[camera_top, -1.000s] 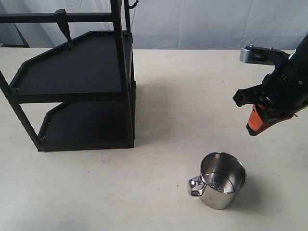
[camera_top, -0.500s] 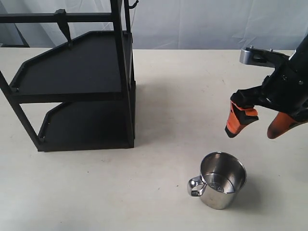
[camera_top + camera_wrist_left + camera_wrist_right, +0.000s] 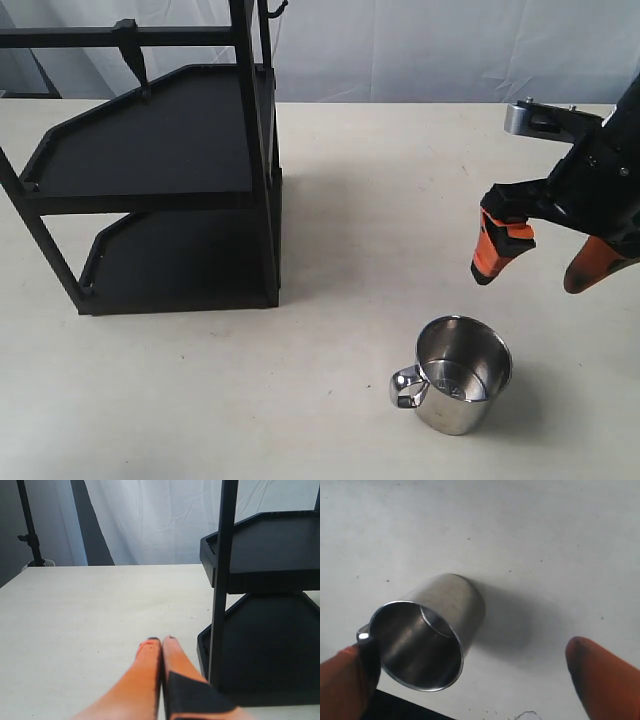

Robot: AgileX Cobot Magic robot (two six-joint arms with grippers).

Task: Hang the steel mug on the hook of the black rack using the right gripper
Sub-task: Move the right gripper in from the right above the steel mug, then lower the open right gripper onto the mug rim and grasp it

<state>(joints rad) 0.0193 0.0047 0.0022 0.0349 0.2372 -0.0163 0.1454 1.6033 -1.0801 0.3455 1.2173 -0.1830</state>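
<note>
The steel mug [image 3: 462, 375] stands upright on the table at the front right, its looped handle [image 3: 405, 385] pointing left. My right gripper [image 3: 530, 280] hovers above and behind it, open, with nothing between its orange fingers. In the right wrist view the mug [image 3: 427, 635] lies close to one finger [image 3: 342, 680], and the other finger [image 3: 602, 677] is far off to the side. The black rack [image 3: 150, 150] stands at the back left. The hook [image 3: 130, 50], a thick tapered peg, hangs from its top bar. My left gripper [image 3: 161, 640] is shut and empty beside the rack [image 3: 270, 580].
A thin curved black hook [image 3: 272, 8] sits on the rack's upright post at the top. Pale tabletop [image 3: 380, 200] lies between rack and mug. A white curtain [image 3: 450, 45] backs the table, and a dark stand [image 3: 30, 530] is seen in the left wrist view.
The right gripper's fingers, together one second ago, have spread wide apart above the mug. The mug and rack have not moved.
</note>
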